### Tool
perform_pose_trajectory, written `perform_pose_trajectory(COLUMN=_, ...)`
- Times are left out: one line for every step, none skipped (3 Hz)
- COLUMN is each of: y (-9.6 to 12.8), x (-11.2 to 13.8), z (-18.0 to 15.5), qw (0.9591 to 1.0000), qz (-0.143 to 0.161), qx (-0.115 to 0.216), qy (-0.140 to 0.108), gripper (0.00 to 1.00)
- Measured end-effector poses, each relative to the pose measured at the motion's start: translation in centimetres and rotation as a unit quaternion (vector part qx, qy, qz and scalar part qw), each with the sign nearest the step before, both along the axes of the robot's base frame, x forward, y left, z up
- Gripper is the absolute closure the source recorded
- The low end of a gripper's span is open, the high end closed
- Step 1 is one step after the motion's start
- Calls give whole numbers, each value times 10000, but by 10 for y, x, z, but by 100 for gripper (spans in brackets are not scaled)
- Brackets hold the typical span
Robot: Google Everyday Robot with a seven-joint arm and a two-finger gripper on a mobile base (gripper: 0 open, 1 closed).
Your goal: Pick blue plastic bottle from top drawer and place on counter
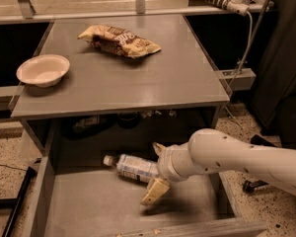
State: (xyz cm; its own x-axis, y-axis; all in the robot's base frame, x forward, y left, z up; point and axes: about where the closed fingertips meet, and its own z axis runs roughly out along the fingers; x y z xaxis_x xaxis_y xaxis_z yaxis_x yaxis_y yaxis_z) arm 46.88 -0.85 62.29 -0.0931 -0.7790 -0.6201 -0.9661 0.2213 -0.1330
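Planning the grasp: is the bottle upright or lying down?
Lying on its side: the bottle rests flat in the drawer, cap pointing left. The open end effector straddles its right end.

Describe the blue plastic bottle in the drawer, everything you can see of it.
The blue plastic bottle is small and clear, with a pale blue-and-white label and a white cap. It lies on its side on the grey floor of the top drawer, cap pointing left. The claw straddles its base end, open, one finger behind it and one in front; whether they touch it cannot be told.
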Motion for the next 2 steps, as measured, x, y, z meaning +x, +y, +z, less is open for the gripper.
perform_pose_trajectory(y=-2, x=6, z=-16, qw=9997, qz=-142, qx=-87, qy=170, gripper=19)
perform_pose_trajectory(y=-2, x=6, z=-16, qw=9997, qz=-150, qx=-88, qy=178, gripper=42)
